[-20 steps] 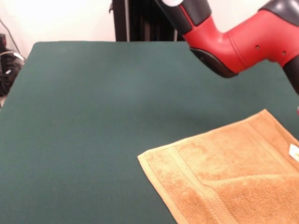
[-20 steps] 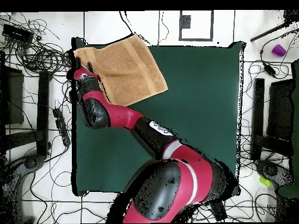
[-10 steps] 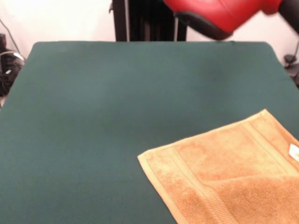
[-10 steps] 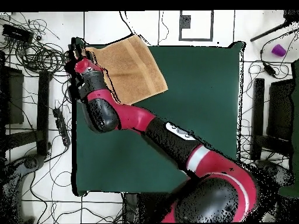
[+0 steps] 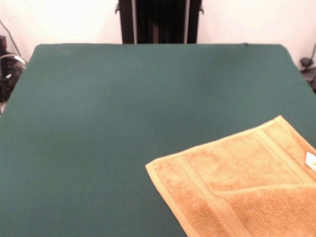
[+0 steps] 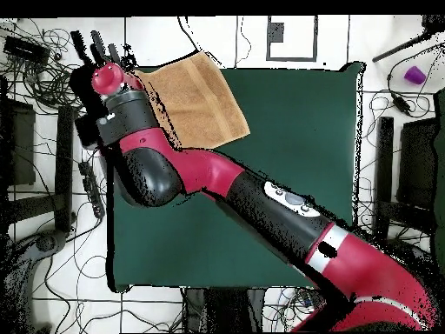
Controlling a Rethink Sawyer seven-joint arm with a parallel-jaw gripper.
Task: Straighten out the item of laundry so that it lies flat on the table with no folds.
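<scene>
- The towel [image 5: 237, 182] is soft, thick terry cloth: light, limp and grippy, so it should drape and bunch sooner than slide, and it needs pinching at an edge or corner, not pressing from above
- It lies in the lower right of the front view, running off the frame's bottom and right edges; in the overhead view [image 6: 193, 97] it sits at the upper left corner of the table
- One part is doubled over: a flap covers the lower right of the cloth in the front view, so it is not yet flat
- A likely hold is the free edge of that flap, or a corner near the small white tag [image 5: 311, 160], to peel the layer back
- The gripper [image 6: 102, 50] shows only from overhead, at the upper left, raised near the table's corner beside the towel; dark prongs stick up, but whether the jaws stand wide or narrow I cannot tell
- The table [image 5: 123, 108] has a dark green felt-like top, probably clingy against terry, with wide bare space left of the towel for spreading
- Around the table, cables [image 6: 52, 70] litter a white floor
</scene>
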